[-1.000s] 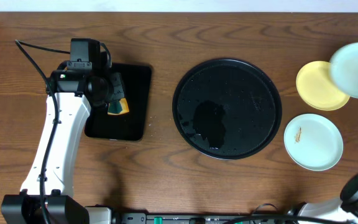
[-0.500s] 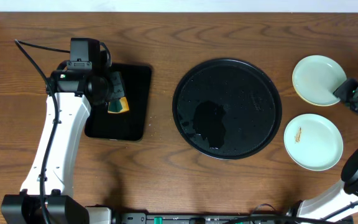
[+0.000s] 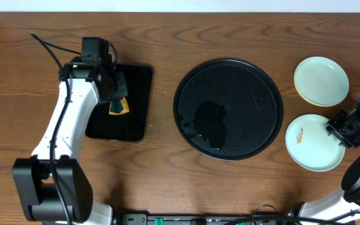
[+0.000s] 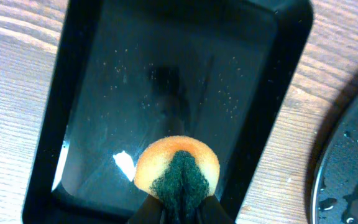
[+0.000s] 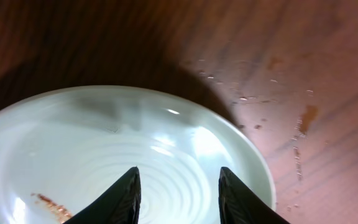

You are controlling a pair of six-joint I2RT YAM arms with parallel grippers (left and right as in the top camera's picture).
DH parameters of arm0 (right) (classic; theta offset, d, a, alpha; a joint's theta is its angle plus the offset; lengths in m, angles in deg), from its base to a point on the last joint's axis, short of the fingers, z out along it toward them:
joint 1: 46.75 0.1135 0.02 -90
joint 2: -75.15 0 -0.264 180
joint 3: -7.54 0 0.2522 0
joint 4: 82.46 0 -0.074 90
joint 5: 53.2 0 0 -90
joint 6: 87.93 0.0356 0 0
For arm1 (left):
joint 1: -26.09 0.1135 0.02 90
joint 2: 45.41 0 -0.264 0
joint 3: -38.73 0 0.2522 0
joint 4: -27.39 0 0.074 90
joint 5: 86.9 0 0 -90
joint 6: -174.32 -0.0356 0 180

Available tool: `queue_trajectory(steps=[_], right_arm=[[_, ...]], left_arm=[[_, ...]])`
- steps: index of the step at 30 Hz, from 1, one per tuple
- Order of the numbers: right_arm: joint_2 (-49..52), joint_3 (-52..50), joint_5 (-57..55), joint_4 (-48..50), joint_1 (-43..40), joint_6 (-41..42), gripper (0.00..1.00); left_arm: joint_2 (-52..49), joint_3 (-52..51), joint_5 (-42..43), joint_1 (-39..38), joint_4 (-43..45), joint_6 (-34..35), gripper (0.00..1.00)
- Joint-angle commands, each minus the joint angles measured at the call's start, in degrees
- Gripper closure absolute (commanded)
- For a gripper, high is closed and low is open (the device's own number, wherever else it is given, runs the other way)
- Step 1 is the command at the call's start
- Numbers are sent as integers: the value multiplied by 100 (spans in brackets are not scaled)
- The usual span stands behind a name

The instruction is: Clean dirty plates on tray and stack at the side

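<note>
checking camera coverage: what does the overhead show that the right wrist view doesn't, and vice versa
Only overhead: the round tray, the two stacked plates, the left gripper shut on a sponge. Only right wrist: small specks on the table. Both: the smeared plate under the open right gripper.

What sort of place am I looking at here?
Probably a robot lab bench staged for dishwashing: a wooden table, a white robot arm holding a sponge, and small plates beside a round black tray.
</note>
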Motion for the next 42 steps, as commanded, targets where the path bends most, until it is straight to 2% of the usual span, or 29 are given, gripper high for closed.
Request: queue_trajectory(steps=[1,6,11,15,19,22,25,27,28,29,30,33,38,41,42], right_arm=[[-442,-15,-219,-26,-17,131,59],[-1091,-22,-83,-310,-17,87,58],[-1768,-597,-498,-190,-24,907,60],[-2149,-1405,-584,258,-24,1093,57],[-2262,-1888,-706,584,-24,1032,43],[-2262,-2256,-710,903,-24,815,45],[-2262,-2706,-708,1445,-24,807,48],[-2262,-2962,-686,1790,-24,675,49],[-2262,-3027,-686,1893,-24,656,50],[-2262,-3084,-686,1978,-24,660,51],[-2262,-3112,-686,2044,-24,660,53],[-2262,-3169,-575,2201,-48,684,57],[-2262,-3335,-208,2511,-374,684,74],[-2262,-3335,-61,2514,-649,684,78],[-2262,-3335,-26,2505,-791,684,82]], left_arm=[[-177,-33,-72,13,4,-28,90],[-315,-33,-74,13,46,-28,88],[-328,-33,-72,13,278,-26,87],[-446,-33,-76,13,597,-55,85],[-640,-33,-76,13,942,-55,83],[-833,-33,-76,13,1097,-55,83],[-1067,-33,-76,13,1161,-55,66],[-1261,-33,-76,13,1167,-55,44],[-1325,-33,-76,13,1165,-52,39],[-1405,-33,-76,13,1161,-52,23],[-1484,-33,-74,13,1158,-50,20],[-1539,-33,-74,13,1161,-52,18],[-1539,-33,-74,13,1161,-50,16],[-1539,-33,-74,13,1161,-52,14],[-1539,-33,-74,13,1161,-52,14]])
